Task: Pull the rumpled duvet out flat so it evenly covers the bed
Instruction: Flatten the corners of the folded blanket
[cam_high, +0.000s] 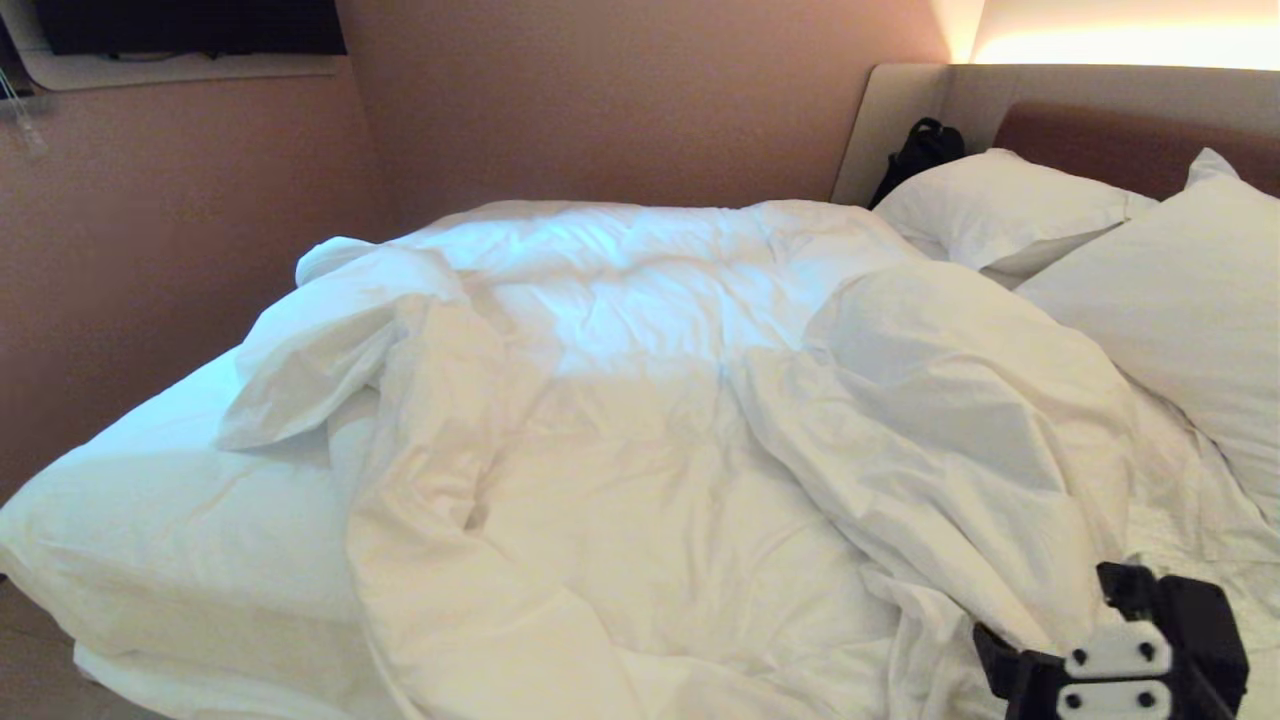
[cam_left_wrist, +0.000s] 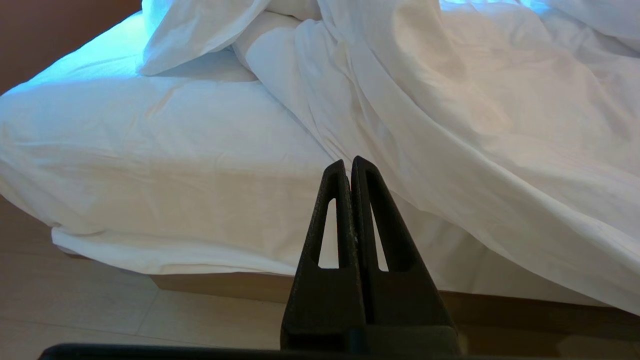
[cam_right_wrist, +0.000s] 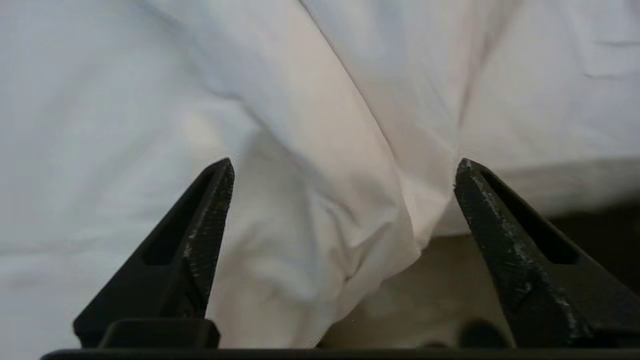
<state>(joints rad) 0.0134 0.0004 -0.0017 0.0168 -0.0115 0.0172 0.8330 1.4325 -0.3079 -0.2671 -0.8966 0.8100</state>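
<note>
We saw the duvet (cam_high: 640, 420) bunched across the bed (cam_high: 150, 500). Our right gripper (cam_right_wrist: 344, 170) stood spread wide at its near right edge, holding nothing. Our left gripper (cam_left_wrist: 348, 165) was pressed together, empty.

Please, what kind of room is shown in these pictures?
Most likely a bedroom, perhaps in a hotel. A wide bed carries a rumpled white duvet, two pillows lean on a padded headboard, and a dark screen hangs on the wall.
</note>
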